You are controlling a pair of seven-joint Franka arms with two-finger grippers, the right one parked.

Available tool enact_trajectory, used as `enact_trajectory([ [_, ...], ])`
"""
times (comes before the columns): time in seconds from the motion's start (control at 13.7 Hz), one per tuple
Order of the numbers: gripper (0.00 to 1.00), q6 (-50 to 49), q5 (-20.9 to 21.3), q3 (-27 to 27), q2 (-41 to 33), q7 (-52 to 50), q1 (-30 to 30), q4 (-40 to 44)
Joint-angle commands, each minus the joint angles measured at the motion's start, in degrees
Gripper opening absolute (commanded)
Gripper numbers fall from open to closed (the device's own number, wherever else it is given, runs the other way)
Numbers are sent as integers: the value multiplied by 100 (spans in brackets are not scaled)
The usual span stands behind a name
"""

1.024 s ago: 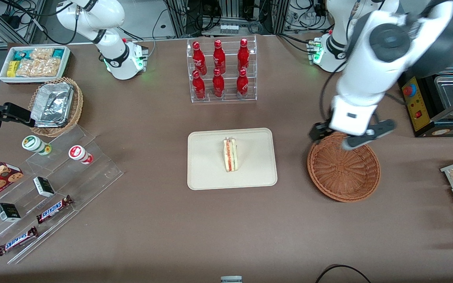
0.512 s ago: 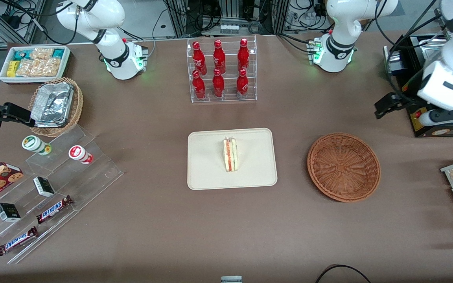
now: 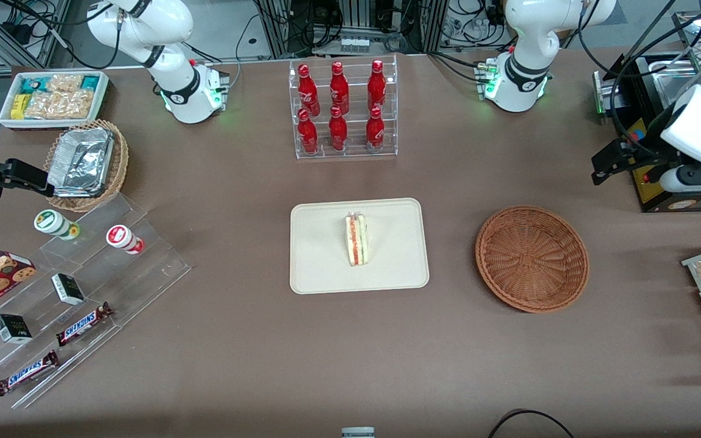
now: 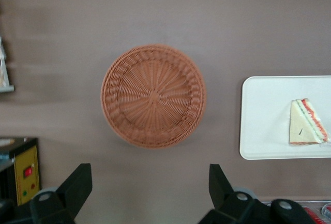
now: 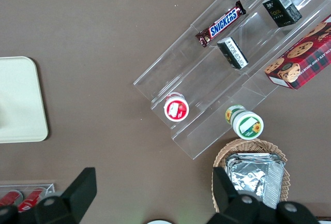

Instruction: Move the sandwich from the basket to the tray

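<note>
- My jaws (image 4: 149, 188) stand wide open with nothing between them, raised high over the desk (image 3: 265, 353) at my own arm's end of it, near the black box with the yellow panel (image 3: 645, 159).
- A second ago they hung right over the basket's rim; since then I have lifted and swung clear, and the last half second brought only a small drift.
- Below my jaws the basket (image 4: 153, 95) sits empty, its woven bottom bare.
- Farther out, toward the parked arm's end, the tray (image 3: 359, 246) holds the sandwich (image 3: 356, 239), standing on edge with its red and green stripe showing.
- I judge the placing done; what remains is only my retreat.
</note>
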Motion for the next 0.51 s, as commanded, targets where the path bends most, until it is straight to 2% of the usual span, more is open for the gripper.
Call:
enact_trajectory([
  [0.0,100,-265,164,271,295,183,-251,485],
  [0.22,100,-643,191,545,76,323,-402,336],
  [0.29,100,-722,156,580,14,689,-384,265],
  [0.44,100,-688,156,624,-301,807,-384,-137],
])
